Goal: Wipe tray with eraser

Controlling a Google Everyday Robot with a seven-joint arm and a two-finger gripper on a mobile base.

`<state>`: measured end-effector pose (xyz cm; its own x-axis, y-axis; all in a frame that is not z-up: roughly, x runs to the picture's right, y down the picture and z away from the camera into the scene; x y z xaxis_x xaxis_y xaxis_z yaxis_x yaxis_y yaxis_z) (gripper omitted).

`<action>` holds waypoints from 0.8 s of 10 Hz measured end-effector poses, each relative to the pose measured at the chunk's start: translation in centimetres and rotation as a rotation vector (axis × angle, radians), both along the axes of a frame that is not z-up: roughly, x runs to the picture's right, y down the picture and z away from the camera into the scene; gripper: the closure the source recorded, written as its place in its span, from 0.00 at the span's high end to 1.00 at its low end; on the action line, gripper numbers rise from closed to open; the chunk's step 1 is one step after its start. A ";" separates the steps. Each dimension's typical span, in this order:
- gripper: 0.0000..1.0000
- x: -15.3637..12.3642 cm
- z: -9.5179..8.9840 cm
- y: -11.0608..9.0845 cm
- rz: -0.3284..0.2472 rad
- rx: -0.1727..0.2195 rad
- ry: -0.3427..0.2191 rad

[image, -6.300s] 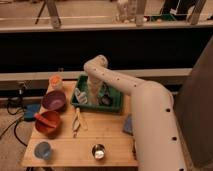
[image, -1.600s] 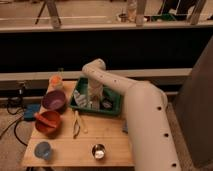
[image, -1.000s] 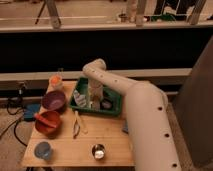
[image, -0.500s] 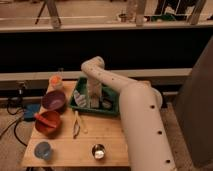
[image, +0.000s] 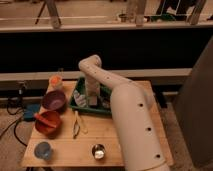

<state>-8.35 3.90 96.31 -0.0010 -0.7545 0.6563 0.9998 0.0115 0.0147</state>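
The green tray (image: 76, 103) lies on the wooden table (image: 120, 150), right of the bowls, with a few small things in it. My white arm comes up from the lower right, bends at an elbow (image: 90, 64) above the tray and points down into it. My gripper (image: 93, 100) is low inside the tray, near its middle. A pale block shows at its lower end; I cannot tell whether this is the eraser or part of the gripper.
A purple bowl (image: 54, 100) and a red bowl (image: 48, 122) stand left of the tray, with an orange cup (image: 56, 81) behind them. Tongs (image: 76, 125) lie in front of the tray. A blue cup (image: 43, 150) and a metal cup (image: 98, 151) stand near the front edge.
The arm's thick lower part has swung left over the table's right side, hiding a blue object seen there earlier. The gripper stays down in the tray, shifting only slightly.
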 end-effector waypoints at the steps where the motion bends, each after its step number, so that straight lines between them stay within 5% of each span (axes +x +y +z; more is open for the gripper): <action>1: 0.00 -0.9 0.0 0.0 -0.009 0.003 -0.002; 5: 0.00 -2.7 -0.8 1.6 -0.059 0.007 -0.025; 8: 0.00 -0.5 -1.1 2.5 -0.042 0.006 -0.020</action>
<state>-8.83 6.38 95.20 -0.0452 -0.7577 0.6510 0.9990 -0.0303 0.0341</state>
